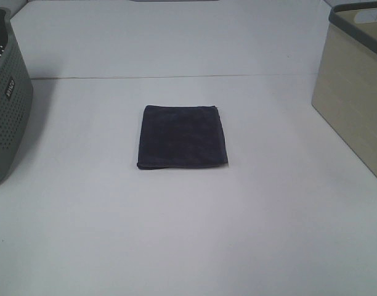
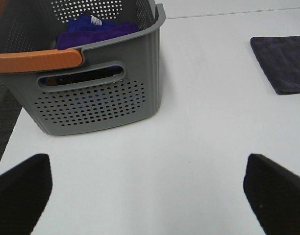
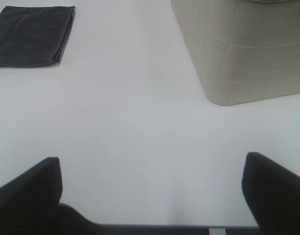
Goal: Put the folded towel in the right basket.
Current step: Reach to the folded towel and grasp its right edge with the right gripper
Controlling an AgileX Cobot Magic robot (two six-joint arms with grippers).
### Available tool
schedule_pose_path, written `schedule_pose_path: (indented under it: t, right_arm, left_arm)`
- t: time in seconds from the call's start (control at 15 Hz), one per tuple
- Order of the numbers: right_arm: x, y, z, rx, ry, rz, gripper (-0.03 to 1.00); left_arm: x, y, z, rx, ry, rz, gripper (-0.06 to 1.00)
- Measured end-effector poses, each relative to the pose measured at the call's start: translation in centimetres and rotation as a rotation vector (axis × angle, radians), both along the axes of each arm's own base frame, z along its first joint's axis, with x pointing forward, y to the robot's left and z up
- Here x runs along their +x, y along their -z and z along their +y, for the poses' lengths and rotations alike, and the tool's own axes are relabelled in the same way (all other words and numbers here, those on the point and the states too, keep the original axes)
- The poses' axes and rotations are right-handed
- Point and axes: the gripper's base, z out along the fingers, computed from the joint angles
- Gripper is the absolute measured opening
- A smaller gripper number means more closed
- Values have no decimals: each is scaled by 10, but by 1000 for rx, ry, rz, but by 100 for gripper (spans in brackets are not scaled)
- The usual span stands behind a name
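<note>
The dark grey folded square towel (image 1: 182, 136) lies flat midway on the white counter (image 1: 188, 246), well apart from the tall beige plastic basket (image 1: 352, 105) at the right and the grey perforated plastic basket (image 1: 7, 105) at the left; the left fingers (image 2: 22, 188) and right fingers (image 3: 27, 191) are both spread wide, holding nothing. A pinch that catches only the top layer would likely let the towel unfold on the lift and drape over the beige basket's high rim instead of dropping inside.
</note>
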Motion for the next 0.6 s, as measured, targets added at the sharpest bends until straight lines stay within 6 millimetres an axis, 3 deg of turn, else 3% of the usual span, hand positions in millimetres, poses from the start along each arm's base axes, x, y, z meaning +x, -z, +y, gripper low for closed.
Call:
schedule_pose_path:
  t: [0.6]
  right_arm:
    - [0, 0, 0, 0, 0, 0, 96]
  left_arm:
    - [0, 0, 0, 11, 10, 0, 99]
